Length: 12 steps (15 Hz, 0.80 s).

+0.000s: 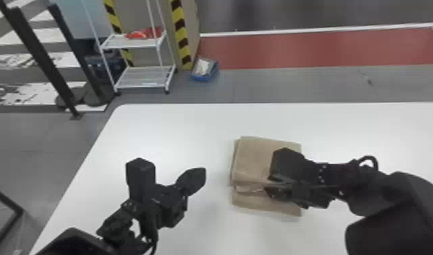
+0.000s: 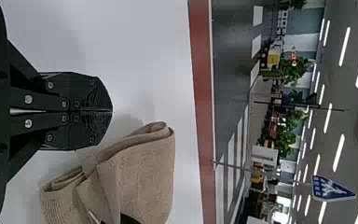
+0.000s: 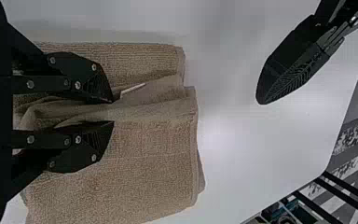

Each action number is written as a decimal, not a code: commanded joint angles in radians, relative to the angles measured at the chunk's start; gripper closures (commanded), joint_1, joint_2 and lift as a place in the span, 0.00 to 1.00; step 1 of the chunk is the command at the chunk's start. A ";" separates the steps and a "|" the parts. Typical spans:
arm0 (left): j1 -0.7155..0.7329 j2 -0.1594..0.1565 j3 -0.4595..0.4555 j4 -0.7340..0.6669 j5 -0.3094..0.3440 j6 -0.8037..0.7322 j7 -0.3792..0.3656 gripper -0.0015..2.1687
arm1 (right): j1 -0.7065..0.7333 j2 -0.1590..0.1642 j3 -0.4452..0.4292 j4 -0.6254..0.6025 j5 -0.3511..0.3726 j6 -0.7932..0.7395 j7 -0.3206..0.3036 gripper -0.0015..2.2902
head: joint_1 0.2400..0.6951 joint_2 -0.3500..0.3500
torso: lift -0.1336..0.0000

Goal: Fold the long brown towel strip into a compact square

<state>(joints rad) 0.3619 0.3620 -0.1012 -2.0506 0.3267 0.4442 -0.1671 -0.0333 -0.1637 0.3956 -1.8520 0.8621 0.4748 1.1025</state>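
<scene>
Brn towel (image 1: 254,157), wht tbl (image 1: 178,129), yel-striped tape (image 1: 181,33)

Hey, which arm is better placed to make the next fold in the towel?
Right, I'd say. The right pincer is at the towel, its fingers on either side of a raised fold. The left pincer is shut and empty, off to the towel's left.
</scene>
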 commanded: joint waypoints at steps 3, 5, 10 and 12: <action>-0.005 0.000 0.001 0.009 0.000 0.000 -0.002 0.55 | -0.004 0.010 0.012 -0.004 0.000 0.012 0.005 0.39 | 1.00 0.73 | 0.07; -0.009 0.000 0.001 0.015 0.003 0.000 -0.003 0.55 | -0.005 0.010 0.022 -0.007 -0.002 0.031 0.007 0.23 | 1.00 0.74 | 0.07; -0.020 -0.008 -0.006 0.026 0.000 0.000 -0.003 0.55 | -0.014 0.012 0.022 -0.006 -0.002 0.040 0.000 0.21 | 1.00 0.73 | 0.07; -0.020 -0.006 -0.009 0.026 0.003 0.000 -0.003 0.55 | -0.022 0.016 0.026 0.002 -0.002 0.037 -0.004 0.22 | 1.00 0.73 | 0.07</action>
<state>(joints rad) 0.3429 0.3550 -0.1080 -2.0258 0.3280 0.4442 -0.1703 -0.0487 -0.1499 0.4185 -1.8566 0.8605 0.5129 1.0989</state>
